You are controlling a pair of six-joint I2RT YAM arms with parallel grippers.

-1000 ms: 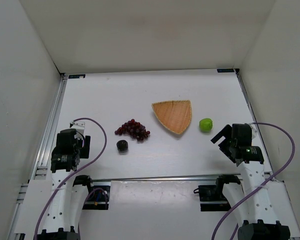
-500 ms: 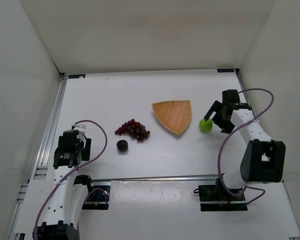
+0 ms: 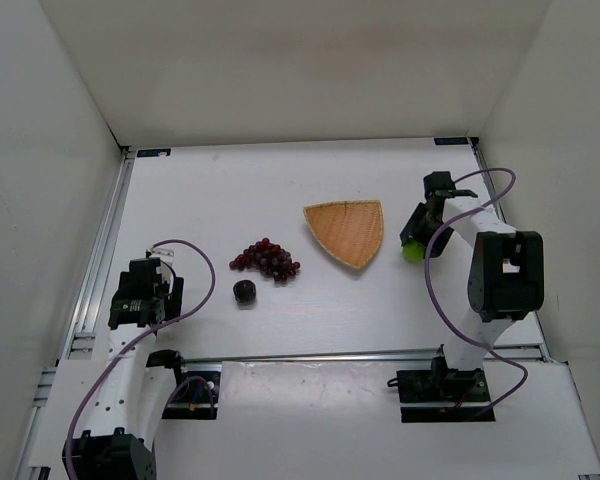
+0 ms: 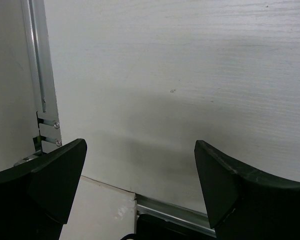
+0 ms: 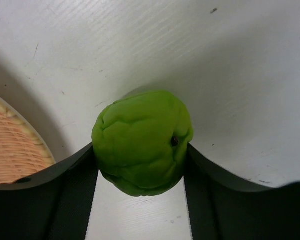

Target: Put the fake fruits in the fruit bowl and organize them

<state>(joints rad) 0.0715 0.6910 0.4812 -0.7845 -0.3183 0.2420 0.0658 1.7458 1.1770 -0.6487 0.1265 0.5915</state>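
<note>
The right arm, folded near its base a second ago, is now being held stretched forward, wrist bent down beside the fruit bowl (image 3: 342, 206). The right gripper (image 5: 140, 156), wide then, is being clamped on the green fruit (image 5: 140, 132), a finger against each flank. The fruit is apparently still lying on the table (image 3: 230, 190), just right of the bowl. A first pick is being begun; the grape bunch (image 3: 266, 258) and dark fruit (image 3: 244, 291) are being left untouched. The left gripper (image 4: 140, 175) is being held open, empty.
</note>
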